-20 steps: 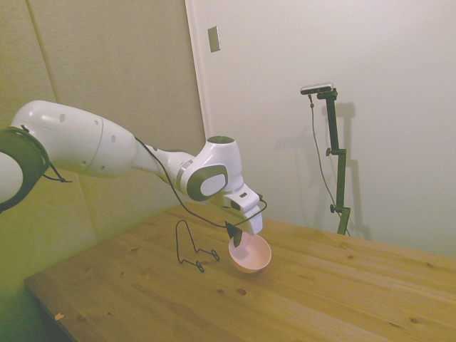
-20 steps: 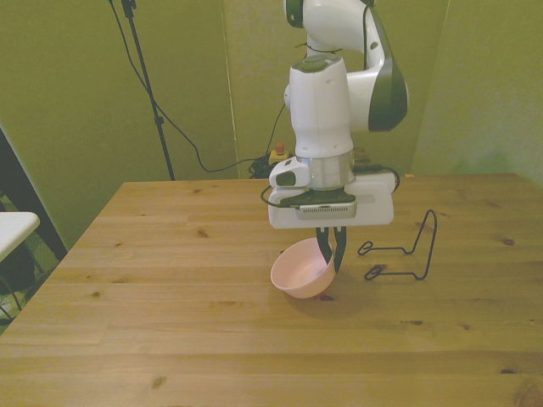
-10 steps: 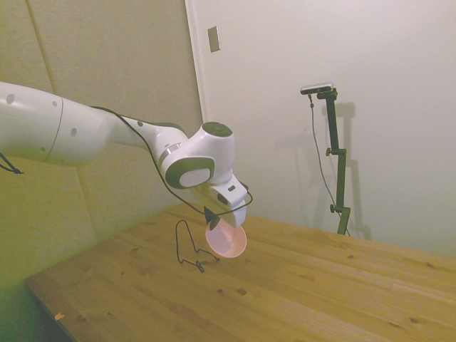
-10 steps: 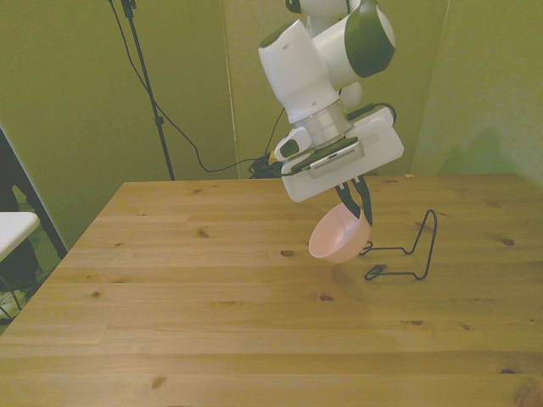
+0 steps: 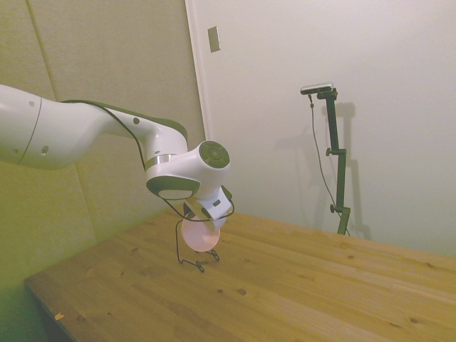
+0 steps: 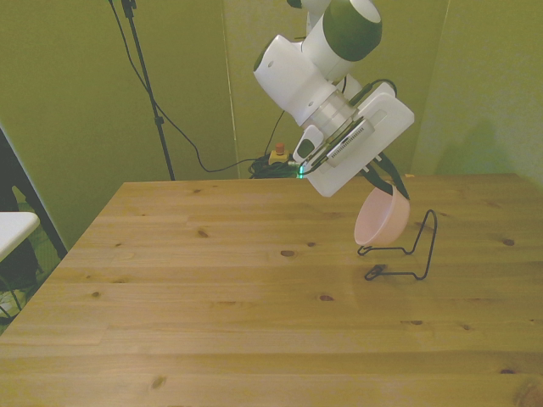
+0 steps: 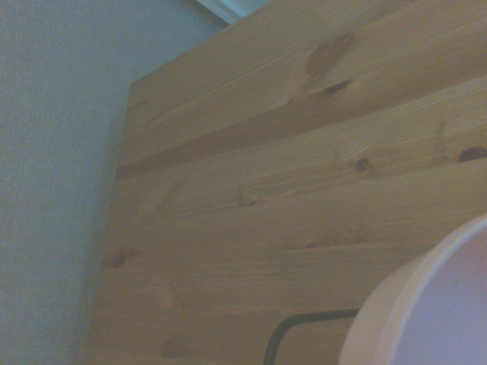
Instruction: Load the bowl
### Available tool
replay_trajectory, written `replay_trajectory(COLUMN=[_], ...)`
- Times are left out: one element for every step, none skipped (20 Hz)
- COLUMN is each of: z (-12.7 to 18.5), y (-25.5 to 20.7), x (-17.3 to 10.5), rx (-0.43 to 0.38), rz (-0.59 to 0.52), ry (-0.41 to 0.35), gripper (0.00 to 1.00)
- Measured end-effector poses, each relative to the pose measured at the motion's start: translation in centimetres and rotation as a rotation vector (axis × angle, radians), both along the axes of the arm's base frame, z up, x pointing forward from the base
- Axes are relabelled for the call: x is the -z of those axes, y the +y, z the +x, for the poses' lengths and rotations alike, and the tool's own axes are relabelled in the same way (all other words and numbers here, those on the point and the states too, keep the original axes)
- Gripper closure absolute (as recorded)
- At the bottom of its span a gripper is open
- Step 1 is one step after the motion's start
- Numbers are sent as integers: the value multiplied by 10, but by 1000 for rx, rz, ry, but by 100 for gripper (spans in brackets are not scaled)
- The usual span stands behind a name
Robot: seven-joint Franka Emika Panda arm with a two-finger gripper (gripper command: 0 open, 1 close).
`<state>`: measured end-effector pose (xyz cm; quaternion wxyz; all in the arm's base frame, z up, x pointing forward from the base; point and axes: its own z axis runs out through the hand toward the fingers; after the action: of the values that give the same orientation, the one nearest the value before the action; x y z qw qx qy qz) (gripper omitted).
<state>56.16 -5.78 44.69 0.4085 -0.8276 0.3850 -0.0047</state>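
pincer (image 6: 392,181) holds bowl (image 6: 381,218) above wooden table (image 6: 212,297), pale walls.

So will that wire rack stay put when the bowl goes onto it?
Probably not firmly. The wire rack is thin bent wire, so likely light and apt to slide or tip. The bowl, held tilted in the gripper, looks like smooth plastic and may slip.

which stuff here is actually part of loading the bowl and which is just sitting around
Part of the job:
- the pink bowl, tipped on edge and held off the table
- the gripper, shut on the bowl's rim
- the black wire rack, right beside the bowl

Just there:
- the wooden table
- the cables at its back edge
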Motion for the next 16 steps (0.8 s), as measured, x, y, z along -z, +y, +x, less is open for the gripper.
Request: replay_trajectory(z=[0, -1, -1, -1, -1, -1, -1, -1, -1, -1, 0, 1, 1, 2, 2, 2], y=[0, 0, 1, 1, 2, 3, 5, 7, 8, 9, 9, 10, 10, 10, 11, 11], x=[1, 1, 2, 2, 2, 2, 3, 5, 7, 9, 12, 13, 15, 17, 18, 20], rx=[0, -3, -7, -12, -16, -28, -41, -55, -66, -70, -72, -75, -76, -77, -78, -81], rz=[0, -1, 3, 10, 18, 30, 47, 64, 77, 83, 90, 95, 101, 105, 113, 122], ry=[1, -1, -7, -18, -27, -35, -45, -50, -54, -57, -60, -64, -69, -70, -71, -71], gripper=[100, 100, 100, 100, 100, 100, 100, 100, 100, 100, 100, 100, 100, 100, 100, 100])
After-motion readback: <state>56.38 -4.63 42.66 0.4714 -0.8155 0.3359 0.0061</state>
